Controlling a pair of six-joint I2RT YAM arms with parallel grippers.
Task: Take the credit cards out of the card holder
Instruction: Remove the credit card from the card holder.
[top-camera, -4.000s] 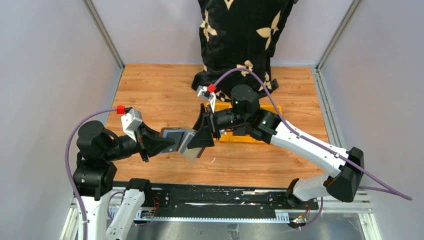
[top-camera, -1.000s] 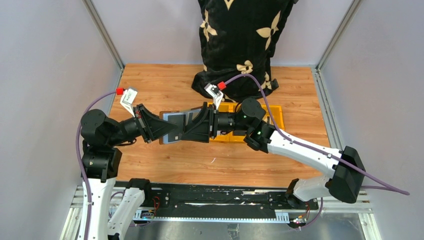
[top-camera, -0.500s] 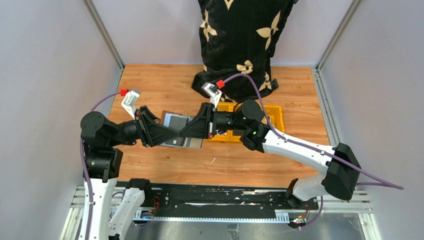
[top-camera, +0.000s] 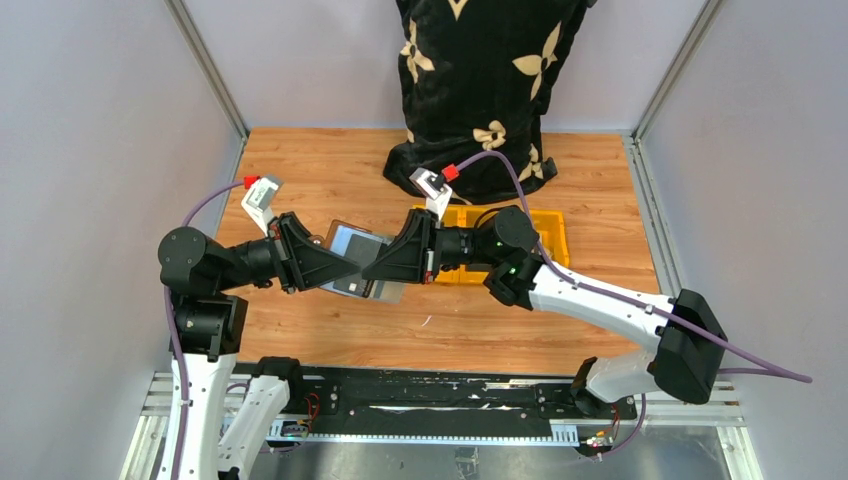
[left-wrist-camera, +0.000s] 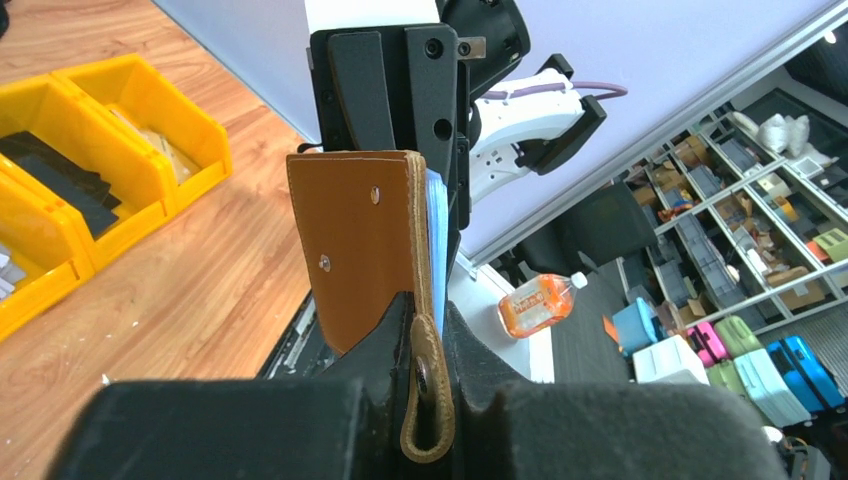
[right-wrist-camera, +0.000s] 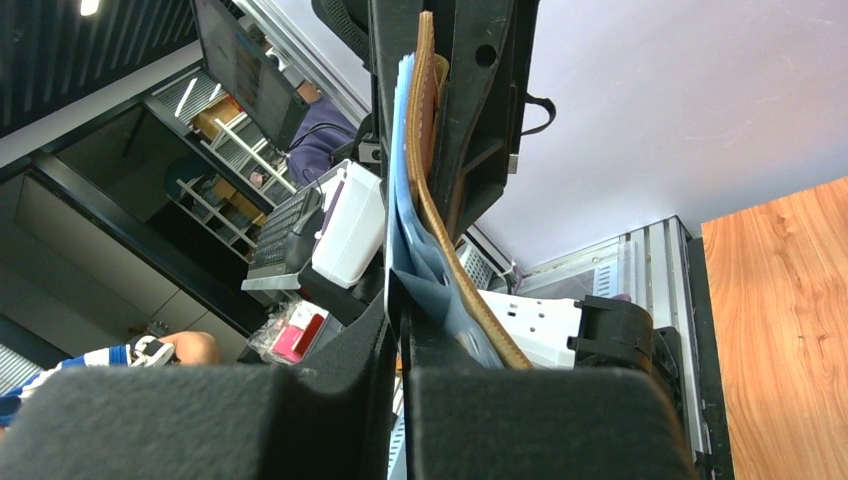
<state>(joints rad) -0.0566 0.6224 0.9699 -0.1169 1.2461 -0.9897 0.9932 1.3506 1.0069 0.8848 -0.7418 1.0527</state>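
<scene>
The card holder (top-camera: 352, 246) hangs above the table between my two grippers, brown outside, shiny grey inside facing up. My left gripper (top-camera: 338, 270) is shut on its left edge. In the left wrist view the brown leather (left-wrist-camera: 360, 250) and its strap loop sit pinched in that gripper (left-wrist-camera: 430, 350). My right gripper (top-camera: 380, 268) is shut on the opposite edge. In the right wrist view this gripper (right-wrist-camera: 403, 330) clamps a thin grey-blue inner layer beside the brown edge (right-wrist-camera: 428, 150). A dark-striped credit card (top-camera: 350, 287) shows at the holder's near side. I cannot tell whether a card is in the pinch.
Yellow bins (top-camera: 548, 232) (left-wrist-camera: 70, 130) stand behind the right wrist, holding dark flat items. A black bag with tan flower shapes (top-camera: 480, 80) rests at the back of the wooden table (top-camera: 300, 170). Grey walls close both sides.
My right gripper, open a second ago, has shut on the holder's right edge. Both grippers and the holder have risen slightly.
</scene>
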